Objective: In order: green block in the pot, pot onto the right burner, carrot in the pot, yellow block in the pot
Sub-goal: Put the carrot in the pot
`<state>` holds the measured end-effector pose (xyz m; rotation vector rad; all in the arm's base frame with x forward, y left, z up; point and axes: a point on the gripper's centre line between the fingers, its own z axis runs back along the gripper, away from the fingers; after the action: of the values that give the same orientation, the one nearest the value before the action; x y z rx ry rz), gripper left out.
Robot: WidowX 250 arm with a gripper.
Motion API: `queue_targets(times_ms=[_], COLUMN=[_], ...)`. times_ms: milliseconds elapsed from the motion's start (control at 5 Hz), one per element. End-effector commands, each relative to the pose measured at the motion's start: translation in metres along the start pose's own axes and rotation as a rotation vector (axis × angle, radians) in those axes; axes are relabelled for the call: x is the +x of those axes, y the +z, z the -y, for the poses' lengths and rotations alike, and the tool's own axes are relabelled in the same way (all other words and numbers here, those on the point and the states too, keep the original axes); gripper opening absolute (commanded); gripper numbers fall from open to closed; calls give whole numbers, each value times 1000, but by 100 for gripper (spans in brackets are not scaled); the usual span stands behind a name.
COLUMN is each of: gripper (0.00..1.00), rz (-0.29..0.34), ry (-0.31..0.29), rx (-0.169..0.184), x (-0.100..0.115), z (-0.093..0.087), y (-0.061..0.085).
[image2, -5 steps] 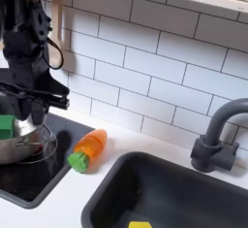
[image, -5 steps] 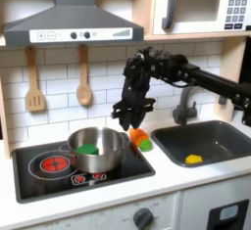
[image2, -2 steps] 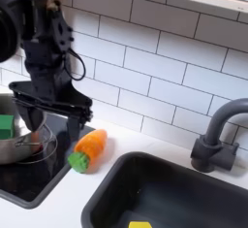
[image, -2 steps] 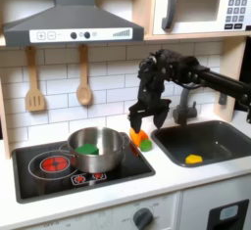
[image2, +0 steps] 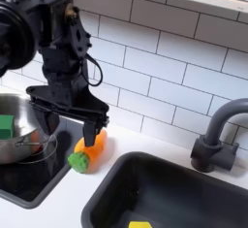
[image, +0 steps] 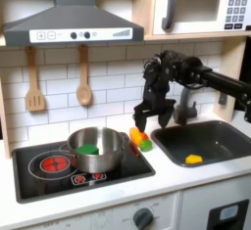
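Note:
The shiny silver pot [image: 98, 150] [image2: 15, 143] stands on the right half of the black cooktop in the first exterior view. The green block [image: 88, 148] [image2: 6, 127] lies inside it. The orange carrot [image: 140, 138] [image2: 90, 149] with its green tip lies on the counter between the pot and the sink [image: 227, 136] [image2: 170, 188]. My gripper [image: 148, 120] [image2: 70, 127] hangs open just above the carrot, one finger over it, the other off to one side, and nothing held. The yellow block [image: 193, 159] [image2: 141, 225] rests on the sink floor.
A dark curved faucet [image: 184, 105] [image2: 215, 135] rises behind the sink. Two wooden utensils [image: 35, 85] hang on the tiled wall at the first exterior view's left. A range hood [image: 69, 23] and a microwave [image: 201, 4] sit overhead. A red-ringed burner [image: 44, 162] lies left of the pot.
In the first exterior view my gripper has moved right, from above the pot's rim to just over the carrot. Pot, blocks and carrot have stayed put.

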<state>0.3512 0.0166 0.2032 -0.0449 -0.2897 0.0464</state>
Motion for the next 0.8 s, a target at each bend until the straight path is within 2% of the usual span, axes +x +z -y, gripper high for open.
queue_targets(times_ms=[0,400,600], gripper=[100,100,100], rz=[-12,-44,-58], ry=[11,1,5], rx=[16,24,25], x=[16,35,37], z=[-5,-2,-2], y=[-15,-39,-47])
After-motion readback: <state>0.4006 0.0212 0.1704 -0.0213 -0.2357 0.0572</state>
